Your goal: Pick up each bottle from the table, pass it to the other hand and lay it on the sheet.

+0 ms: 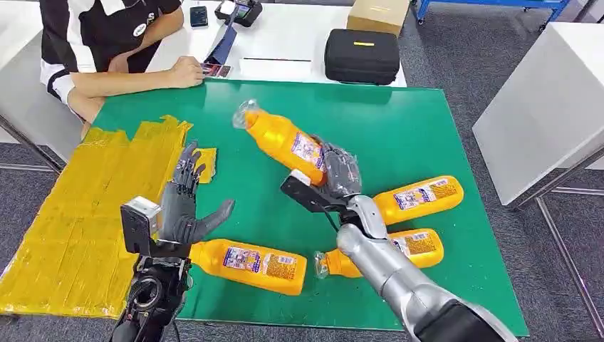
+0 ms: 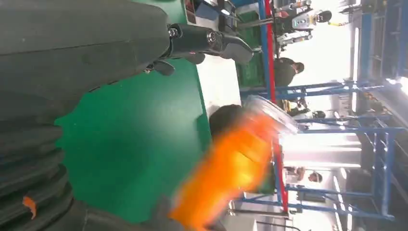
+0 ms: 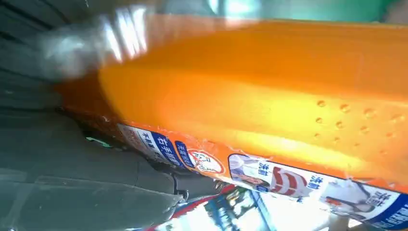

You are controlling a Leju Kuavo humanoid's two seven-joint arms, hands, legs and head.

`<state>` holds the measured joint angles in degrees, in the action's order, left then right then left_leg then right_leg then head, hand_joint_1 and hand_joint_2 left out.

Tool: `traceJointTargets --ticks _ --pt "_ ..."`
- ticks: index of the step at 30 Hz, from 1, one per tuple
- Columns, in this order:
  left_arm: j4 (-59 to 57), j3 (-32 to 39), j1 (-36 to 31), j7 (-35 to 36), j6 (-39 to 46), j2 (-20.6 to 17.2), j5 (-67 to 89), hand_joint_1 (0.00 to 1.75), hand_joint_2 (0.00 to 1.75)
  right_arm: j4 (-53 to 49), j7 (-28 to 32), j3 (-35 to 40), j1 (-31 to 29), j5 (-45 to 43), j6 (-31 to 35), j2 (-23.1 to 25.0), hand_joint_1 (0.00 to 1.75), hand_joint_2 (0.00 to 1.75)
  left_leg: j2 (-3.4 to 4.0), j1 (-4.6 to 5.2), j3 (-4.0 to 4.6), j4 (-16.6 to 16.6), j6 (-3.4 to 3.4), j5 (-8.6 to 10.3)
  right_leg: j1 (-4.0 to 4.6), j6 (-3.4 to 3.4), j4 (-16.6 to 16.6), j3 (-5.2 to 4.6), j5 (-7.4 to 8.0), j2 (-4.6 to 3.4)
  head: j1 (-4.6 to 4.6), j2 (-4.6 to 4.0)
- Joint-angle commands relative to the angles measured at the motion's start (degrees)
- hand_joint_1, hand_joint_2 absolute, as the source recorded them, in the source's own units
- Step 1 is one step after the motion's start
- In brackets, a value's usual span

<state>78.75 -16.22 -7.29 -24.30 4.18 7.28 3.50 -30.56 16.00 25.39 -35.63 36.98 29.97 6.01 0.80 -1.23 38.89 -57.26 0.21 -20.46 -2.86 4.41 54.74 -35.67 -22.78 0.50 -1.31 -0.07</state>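
Note:
My right hand [image 1: 336, 171] grips an orange bottle [image 1: 283, 141] by its lower body and holds it tilted above the green table [image 1: 399, 121], clear cap pointing up and left. In the right wrist view that bottle [image 3: 269, 110] is very close, its label showing. My left hand [image 1: 186, 203] is open, fingers spread, above the table's left part beside the yellow sheet [image 1: 85, 214]. The left wrist view shows the held bottle [image 2: 231, 163] blurred beyond my left hand [image 2: 82, 62]. Three more orange bottles lie on the table: one [image 1: 249, 265] near the left hand, two [image 1: 420, 196] [image 1: 413, 248] at the right.
A person [image 1: 107, 43] sits at the far left corner with an arm resting on the table edge. A black case [image 1: 362, 55], a cardboard box [image 1: 377, 14] and small devices lie on the white table behind. A white table [image 1: 541, 107] stands at the right.

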Motion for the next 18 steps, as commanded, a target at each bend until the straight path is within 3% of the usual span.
traceJointTargets --ticks 1,10,13,18 --pt "-5.97 -1.88 -7.06 2.45 -2.73 -1.06 -9.13 0.0 1.75 -16.32 6.54 -12.76 7.17 -7.23 3.2 -0.07 1.75 1.75 -0.33 -0.07 -0.44 -0.12 0.02 -0.24 0.11 -0.49 0.15 0.5 -0.32 0.23 0.02 0.0" --pt "-18.66 -2.82 -16.21 11.3 -21.99 -1.3 -29.49 0.0 1.75 -17.84 8.77 -10.95 8.46 -12.58 0.73 0.74 1.75 1.75 -0.13 -0.01 -0.11 0.04 0.0 -0.02 0.03 -0.18 -0.01 0.12 -0.04 0.09 0.02 0.0" --pt "-23.02 -3.11 -19.59 11.14 -21.44 -0.75 -30.85 0.0 1.75 -17.46 7.71 -8.98 8.29 -10.96 0.05 1.43 1.75 1.75 -0.15 -0.03 -0.38 -0.02 0.0 -0.16 0.07 -0.37 0.07 0.38 -0.18 0.07 0.02 0.0" --pt "-23.35 -3.62 -20.93 10.91 -20.14 -0.55 -31.29 0.0 1.75 -14.17 5.15 -6.53 6.24 -7.86 -1.38 2.56 1.75 1.75 -0.04 -0.02 -0.15 0.01 -0.01 -0.05 0.04 -0.21 0.03 0.13 -0.05 0.0 0.0 0.0"
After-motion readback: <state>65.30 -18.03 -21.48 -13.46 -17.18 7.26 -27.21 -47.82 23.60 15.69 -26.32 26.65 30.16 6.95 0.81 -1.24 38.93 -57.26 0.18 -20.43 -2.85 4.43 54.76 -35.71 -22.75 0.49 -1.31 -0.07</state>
